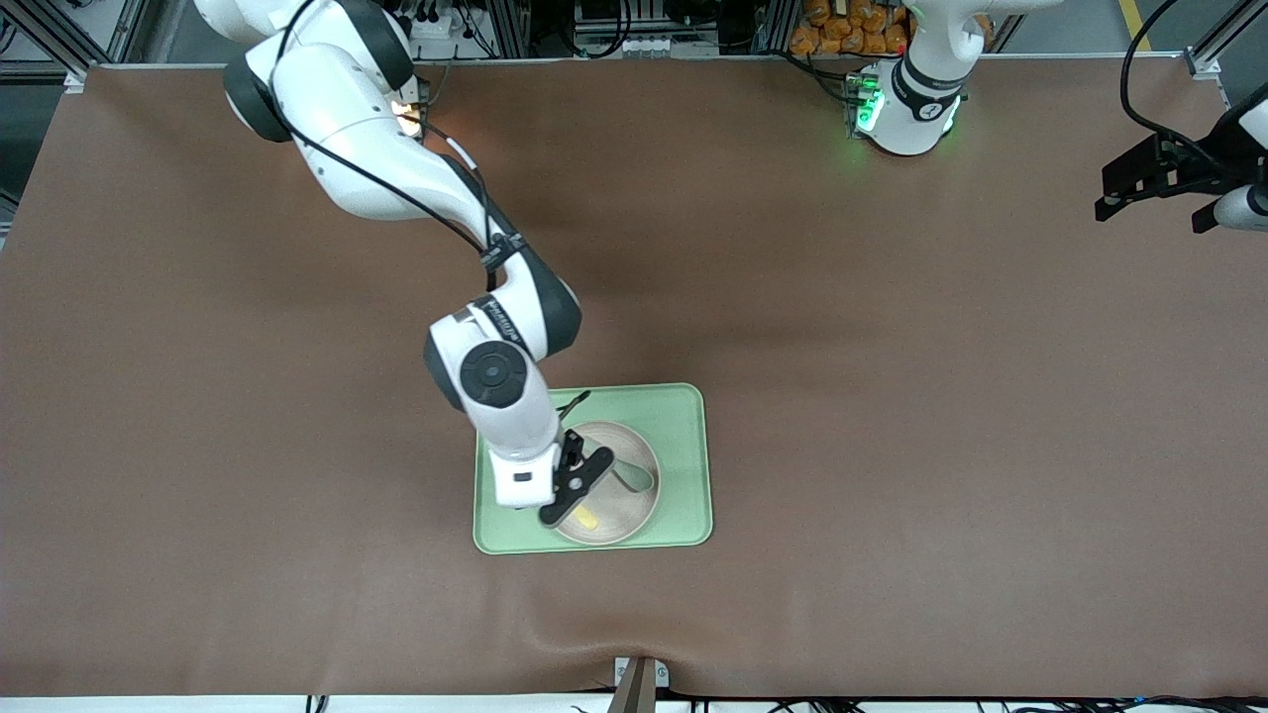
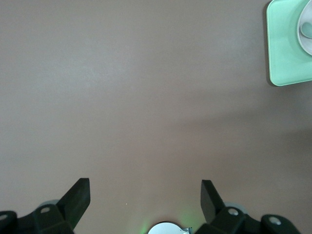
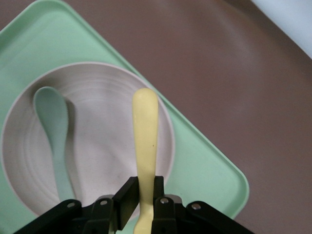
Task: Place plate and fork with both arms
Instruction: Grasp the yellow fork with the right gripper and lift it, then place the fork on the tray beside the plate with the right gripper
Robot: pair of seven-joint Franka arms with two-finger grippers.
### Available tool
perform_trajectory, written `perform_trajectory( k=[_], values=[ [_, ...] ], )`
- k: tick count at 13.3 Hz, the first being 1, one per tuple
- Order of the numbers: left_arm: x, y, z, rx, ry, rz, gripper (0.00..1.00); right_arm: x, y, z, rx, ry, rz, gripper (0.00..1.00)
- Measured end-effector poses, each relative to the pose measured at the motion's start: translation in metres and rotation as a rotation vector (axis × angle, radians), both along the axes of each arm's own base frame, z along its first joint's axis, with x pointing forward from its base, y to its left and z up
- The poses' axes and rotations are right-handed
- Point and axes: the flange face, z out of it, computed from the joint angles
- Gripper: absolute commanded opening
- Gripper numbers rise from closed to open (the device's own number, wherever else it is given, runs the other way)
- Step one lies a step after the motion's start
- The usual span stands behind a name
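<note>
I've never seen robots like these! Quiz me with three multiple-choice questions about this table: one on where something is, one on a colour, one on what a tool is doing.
1. Where does the plate lie?
A. on the bare brown table
B. on the green tray
C. under the left tool

2. What colour is the fork?
A. yellow
B. red
C. black

3. What is the right tool doing?
A. hanging open over bare table
B. gripping the spoon
C. shut on the fork, over the plate

Answers:
1. B: the front view shows the round plate inside the tray's rim.
2. A: the right wrist view shows a pale yellow handle, beside a grey-green spoon lying in the plate.
3. C: its fingers pinch the fork's handle; the left tool waits open over bare table at its own end.
</note>
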Motion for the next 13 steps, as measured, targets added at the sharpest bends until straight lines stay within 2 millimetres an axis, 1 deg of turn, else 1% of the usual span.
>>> perform_trajectory(
  k=[1, 2, 3, 4, 5, 7, 8, 11, 13],
  values=[
    [0.000, 0.000, 0.000, 0.000, 0.000, 0.000, 1.00, 0.007, -0.017, 0.000, 0.008, 0.015, -0.077, 0.00],
    [0.000, 0.000, 0.000, 0.000, 0.000, 0.001, 1.00, 0.013, -0.036, -0.007, 0.011, 0.031, -0.154, 0.00],
    [0.000, 0.000, 0.000, 0.000, 0.000, 0.001, 1.00, 0.017, -0.053, -0.019, 0.011, 0.050, -0.222, 0.00],
    [0.000, 0.000, 0.000, 0.000, 0.000, 0.000, 1.00, 0.017, -0.066, -0.032, 0.010, 0.070, -0.286, 0.00],
    [0.000, 0.000, 0.000, 0.000, 0.000, 0.000, 1.00, 0.015, -0.073, -0.044, 0.009, 0.089, -0.349, 0.00],
    [0.000, 0.000, 0.000, 0.000, 0.000, 0.000, 1.00, 0.006, -0.070, -0.061, 0.008, 0.121, -0.437, 0.00],
    [0.000, 0.000, 0.000, 0.000, 0.000, 0.000, 1.00, 0.002, -0.067, -0.065, 0.011, 0.133, -0.476, 0.00],
    [0.000, 0.000, 0.000, 0.000, 0.000, 0.000, 1.00, -0.006, -0.063, -0.066, 0.020, 0.151, -0.594, 0.00],
    [0.000, 0.000, 0.000, 0.000, 0.000, 0.000, 1.00, -0.008, -0.062, -0.066, 0.022, 0.156, -0.620, 0.00]
  ],
)
